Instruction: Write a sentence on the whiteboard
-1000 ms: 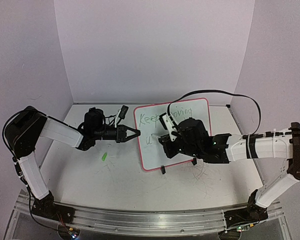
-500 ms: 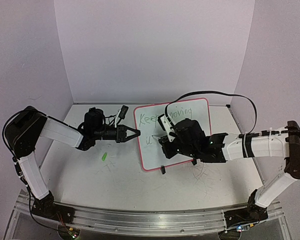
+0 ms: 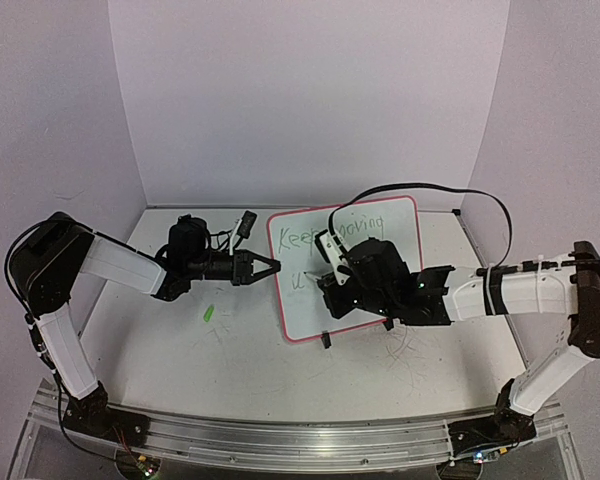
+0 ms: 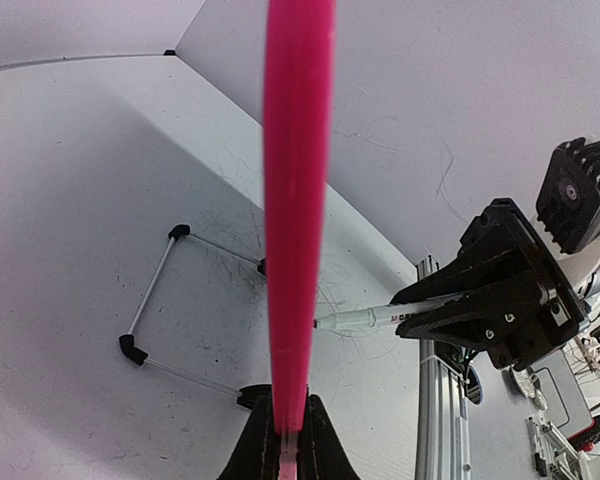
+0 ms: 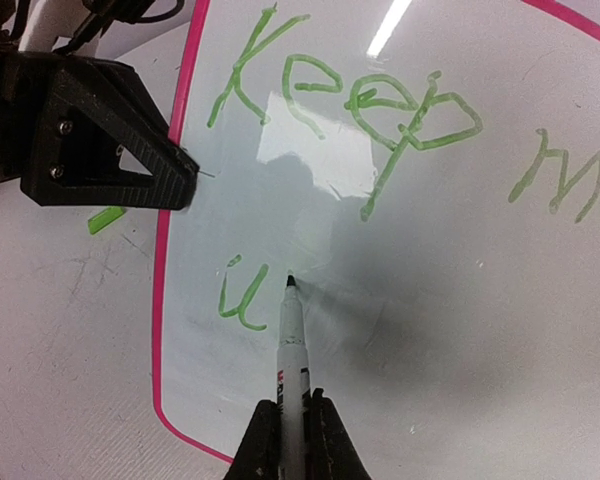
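Note:
The whiteboard (image 3: 305, 305) stands tilted on the table with its pink frame (image 4: 298, 200) edge-on in the left wrist view. My left gripper (image 3: 273, 266) (image 4: 288, 428) is shut on the board's left edge. My right gripper (image 3: 328, 268) (image 5: 292, 425) is shut on a white marker (image 5: 292, 350) (image 4: 365, 318), whose tip rests on the board just right of a green "u" (image 5: 242, 300). The sentence (image 5: 350, 100) reads "Keep" and then "mo" (image 5: 565, 185) on the top line; my arm hides part of it in the top view.
A small green marker cap (image 3: 208, 313) (image 5: 105, 220) lies on the table left of the board. The board's black-tipped wire feet (image 4: 150, 300) rest on the scuffed tabletop. Purple walls close in the back and both sides.
My right arm has shifted a little to the left with the marker. The left arm and the board have not moved.

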Robot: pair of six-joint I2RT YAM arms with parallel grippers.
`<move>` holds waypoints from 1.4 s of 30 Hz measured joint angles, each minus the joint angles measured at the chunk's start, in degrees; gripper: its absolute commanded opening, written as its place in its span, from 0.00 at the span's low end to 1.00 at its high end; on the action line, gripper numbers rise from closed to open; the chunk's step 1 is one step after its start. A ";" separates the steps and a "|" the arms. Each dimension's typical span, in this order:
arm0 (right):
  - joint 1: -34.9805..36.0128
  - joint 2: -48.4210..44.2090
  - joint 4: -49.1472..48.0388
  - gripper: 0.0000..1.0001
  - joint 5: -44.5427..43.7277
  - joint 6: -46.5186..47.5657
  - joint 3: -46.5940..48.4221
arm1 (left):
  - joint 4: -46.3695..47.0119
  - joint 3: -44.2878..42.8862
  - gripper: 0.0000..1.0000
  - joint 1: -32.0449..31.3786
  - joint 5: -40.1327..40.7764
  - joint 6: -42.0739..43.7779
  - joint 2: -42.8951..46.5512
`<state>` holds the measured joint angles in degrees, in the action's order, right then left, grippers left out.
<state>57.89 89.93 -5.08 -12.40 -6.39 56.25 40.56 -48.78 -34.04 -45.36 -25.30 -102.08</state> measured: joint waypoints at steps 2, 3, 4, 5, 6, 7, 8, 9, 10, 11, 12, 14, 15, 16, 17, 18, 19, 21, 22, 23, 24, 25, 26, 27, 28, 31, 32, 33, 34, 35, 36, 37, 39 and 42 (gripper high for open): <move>0.00 0.00 0.12 0.00 0.03 -0.19 0.00 | -0.01 -0.03 0.00 0.00 -0.01 0.01 0.00; 0.00 0.00 0.16 0.00 0.04 -0.34 0.00 | -0.05 -0.08 0.00 0.00 -0.02 0.00 0.00; 0.00 0.00 0.20 0.00 0.06 -0.49 0.00 | -0.09 -0.16 0.00 0.00 -0.02 0.00 0.00; 0.00 0.00 0.24 0.00 0.10 -0.63 0.00 | -0.15 -0.23 0.00 0.00 0.00 0.00 0.00; 0.00 0.00 0.33 0.00 0.19 -0.82 0.00 | -0.21 -0.28 0.00 0.00 -0.01 0.00 0.00; 0.00 0.00 0.43 0.00 0.32 -1.02 0.00 | -0.26 -0.30 0.00 0.00 -0.02 0.00 0.00; 0.00 0.00 0.53 0.00 0.48 -1.21 0.00 | -0.37 -0.31 0.00 0.00 -0.02 0.02 0.00; 0.00 0.00 0.66 0.00 0.64 -1.35 -0.05 | -0.47 -0.36 0.00 0.00 -0.02 0.02 0.00; 0.00 0.00 0.75 0.00 0.82 -1.48 -0.13 | -0.48 -0.38 0.00 0.00 -0.02 0.02 0.00; 0.00 0.00 0.89 0.00 1.07 -1.65 -0.22 | -0.50 -0.38 0.00 0.00 -0.02 0.02 0.00; 0.02 0.00 0.90 0.00 1.32 -1.83 -0.40 | -0.50 -0.38 0.00 0.00 -0.02 0.02 0.00; 0.03 0.00 0.91 0.00 1.75 -2.20 -0.95 | -0.56 -0.38 0.00 0.00 -0.01 0.02 0.00; 0.07 0.00 0.93 0.00 2.02 -2.42 -1.24 | -0.58 -0.38 0.00 0.01 0.00 0.02 0.00; 0.14 -0.01 0.94 0.00 2.32 -2.66 -1.56 | -0.59 -0.38 0.00 0.02 0.00 0.02 0.00; 0.24 -0.02 0.94 0.00 2.57 -2.89 -1.90 | -0.59 -0.38 0.00 0.02 0.00 0.03 0.00; 0.35 -0.02 0.95 0.00 2.79 -3.13 -2.25 | -0.59 -0.38 0.00 0.02 0.00 0.04 0.00; 0.45 -0.02 0.97 0.00 2.98 -3.38 -2.62 | -0.60 -0.38 0.00 0.02 0.00 0.04 0.00; 0.67 -0.02 1.02 0.00 3.43 -3.96 -3.43 | -0.62 -0.38 0.00 0.04 0.00 0.05 0.00; 0.80 -0.02 1.01 0.00 3.65 -4.26 -3.89 | -0.63 -0.38 0.00 0.04 0.00 0.07 0.00; 0.95 -0.04 1.05 0.00 3.95 -4.50 -4.32 | -0.63 -0.38 0.00 0.04 0.00 0.07 0.00; 1.04 -0.04 1.09 0.00 4.18 -4.71 -4.68 | -0.63 -0.38 0.00 0.04 0.00 0.09 0.00; 1.16 -0.04 1.22 0.00 4.43 -4.98 -5.09 | -0.63 -0.38 0.00 0.04 0.00 0.09 0.00; 1.23 -0.04 1.28 0.00 4.62 -5.18 -5.42 | -0.66 -0.38 0.00 0.04 0.00 0.11 0.00; 1.32 -0.04 1.38 0.00 4.79 -5.38 -5.64 | -0.66 -0.38 0.00 0.04 0.00 0.15 0.00; 1.35 -0.04 1.48 0.00 4.90 -5.57 -5.79 | -0.66 -0.38 0.00 0.04 0.00 0.22 0.00; 1.40 -0.04 1.62 0.00 4.97 -5.87 -5.81 | -0.68 -0.41 0.00 0.04 -0.02 0.27 0.00; 1.40 -0.07 1.62 0.00 4.97 -5.91 -5.81 | -0.67 -0.41 0.00 0.04 -0.03 0.28 0.00; 1.40 -0.17 1.62 0.00 4.98 -5.92 -5.81 | -0.65 -0.41 0.00 0.04 -0.04 0.28 0.00; 1.40 -0.34 1.65 0.00 5.00 -5.92 -5.81 | -0.65 -0.44 0.00 0.04 -0.04 0.28 0.00; 1.36 -0.67 1.66 0.00 5.01 -5.92 -5.81 | -0.69 -0.55 0.00 0.04 -0.07 0.28 0.00; 1.28 -1.08 1.66 0.00 5.00 -5.92 -5.81 | -0.74 -0.67 0.00 0.04 -0.09 0.26 0.00; 1.23 -1.67 1.57 0.00 4.96 -5.92 -5.81 | -0.85 -0.71 0.00 0.04 -0.09 0.26 0.00; 1.13 -3.38 1.26 0.00 4.70 -5.91 -5.81 | -1.01 -0.71 0.00 0.04 -0.13 0.28 0.00; 0.90 -5.51 -0.17 0.00 3.99 -5.74 -5.74 | -1.03 -0.71 0.00 0.04 -0.13 0.31 0.00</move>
<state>58.79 84.42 -5.26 -8.40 -12.13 50.51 39.53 -49.50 -34.00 -45.50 -24.99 -102.08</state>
